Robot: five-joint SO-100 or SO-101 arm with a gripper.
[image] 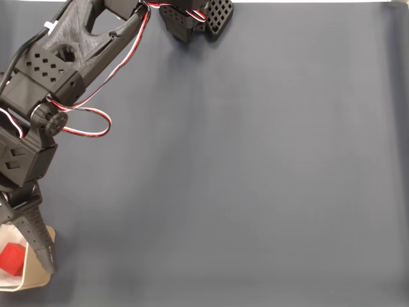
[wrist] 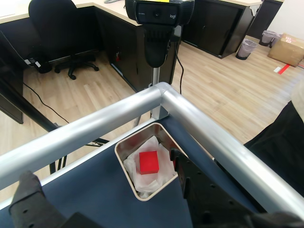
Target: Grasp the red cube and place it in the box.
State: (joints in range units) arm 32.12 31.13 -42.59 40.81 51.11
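Observation:
The red cube (wrist: 148, 162) lies inside the box (wrist: 142, 196), on crumpled white lining, with no finger touching it. In the fixed view the cube (image: 11, 259) and the tan-walled box (image: 29, 284) sit at the bottom left corner, partly cut by the frame edge. My gripper (wrist: 100, 166) is open and hangs above the box. Its jaws stand wide apart, one at the box's right side and one far to its left. In the fixed view one black finger (image: 38, 243) reaches down over the box's right rim.
A dark blue mat (image: 243, 179) covers the table. The arm's black links and a loop of cable (image: 96, 125) fill the upper left, with perforated black parts (image: 204, 19) at the top edge. A metal rail (wrist: 161, 97) and a webcam on a stand (wrist: 156, 28) stand just beyond the box.

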